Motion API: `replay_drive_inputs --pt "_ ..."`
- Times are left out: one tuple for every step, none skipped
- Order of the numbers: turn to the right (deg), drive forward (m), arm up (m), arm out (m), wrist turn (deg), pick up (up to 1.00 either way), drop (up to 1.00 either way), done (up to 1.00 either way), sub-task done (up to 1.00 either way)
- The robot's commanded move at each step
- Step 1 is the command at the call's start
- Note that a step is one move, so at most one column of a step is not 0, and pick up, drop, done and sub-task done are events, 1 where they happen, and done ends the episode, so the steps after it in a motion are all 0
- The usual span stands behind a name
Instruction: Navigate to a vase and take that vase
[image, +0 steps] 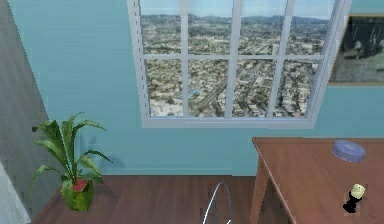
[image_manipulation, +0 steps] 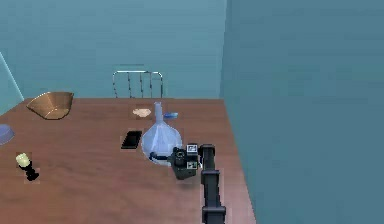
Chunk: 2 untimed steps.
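A pale blue vase (image_manipulation: 160, 134) with a wide round belly and a narrow neck stands on the brown wooden table (image_manipulation: 90, 175) in the arm side view. The dark arm (image_manipulation: 210, 192) rises from the bottom edge, and the gripper (image_manipulation: 168, 159) sits at the vase's lower right side. Because the vase rests on the tabletop right at the gripper's far end, I cannot tell whether the gripper holds anything.
On the table lie a brown bowl (image_manipulation: 50, 103), a dark flat phone (image_manipulation: 131, 140), a small pale lump (image_manipulation: 143, 111) and a small dark yellow-topped object (image_manipulation: 27, 166). A wire chair (image_manipulation: 137, 82) stands behind. Ahead: window (image: 235, 60), potted plant (image: 72, 155), table (image: 310, 165), blue dish (image: 349, 150).
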Motion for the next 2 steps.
replay_drive_inputs --pt "0.0 0.0 0.1 0.0 0.0 0.0 0.0 0.0 0.0" --pt "0.0 0.0 0.0 0.0 0.0 0.0 0.0 1.0 0.0"
